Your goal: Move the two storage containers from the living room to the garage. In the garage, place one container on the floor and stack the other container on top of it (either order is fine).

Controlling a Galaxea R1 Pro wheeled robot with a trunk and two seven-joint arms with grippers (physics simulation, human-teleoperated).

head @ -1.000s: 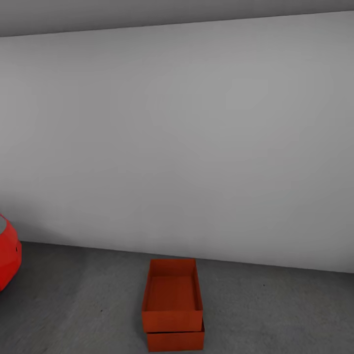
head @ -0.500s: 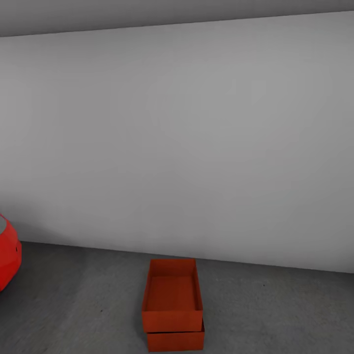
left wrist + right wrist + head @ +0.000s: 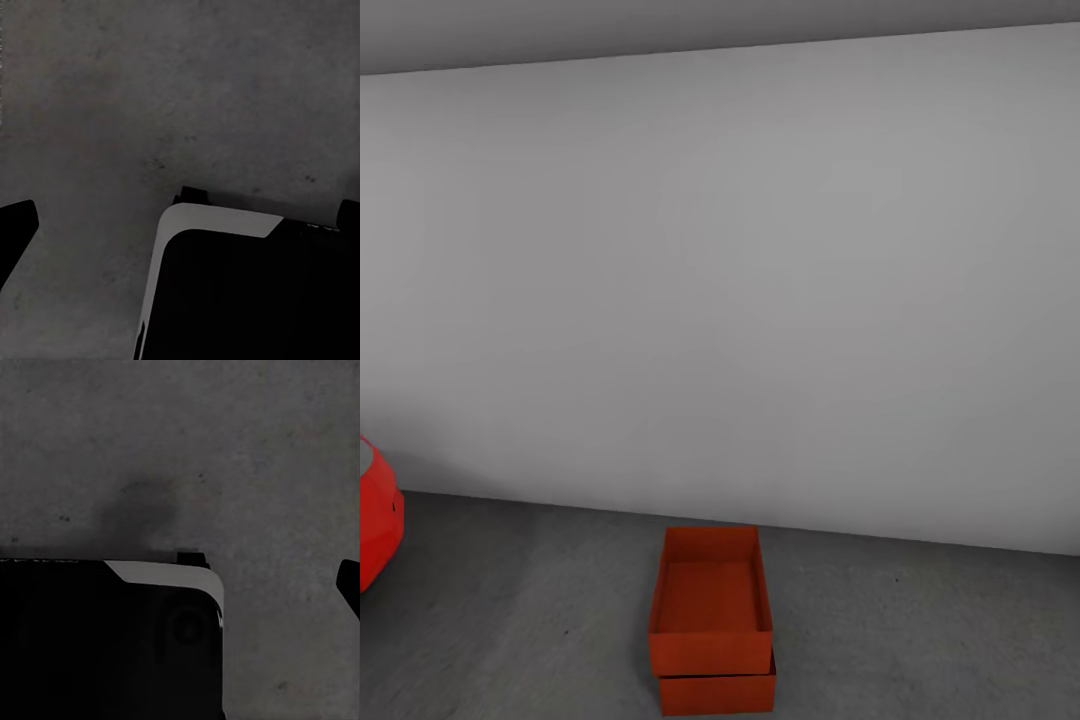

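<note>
Seeing my top box [image 3: 711,597] stacked on the bottom box [image 3: 717,692], floor [image 3: 920,630] below, jaws' state unclear.

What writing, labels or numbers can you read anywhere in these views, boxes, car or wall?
None can be read.
Upper box and lower box: plain orange-red sides, no label.
Red car: just a sliver of bodywork, no plate or badge in sight.
Wall and concrete floor: bare.

We see two matt, plain storage containers [image 3: 710,610] on the rough, matt concrete floor [image 3: 920,640], a smooth pale wall [image 3: 720,280] behind them.
</note>
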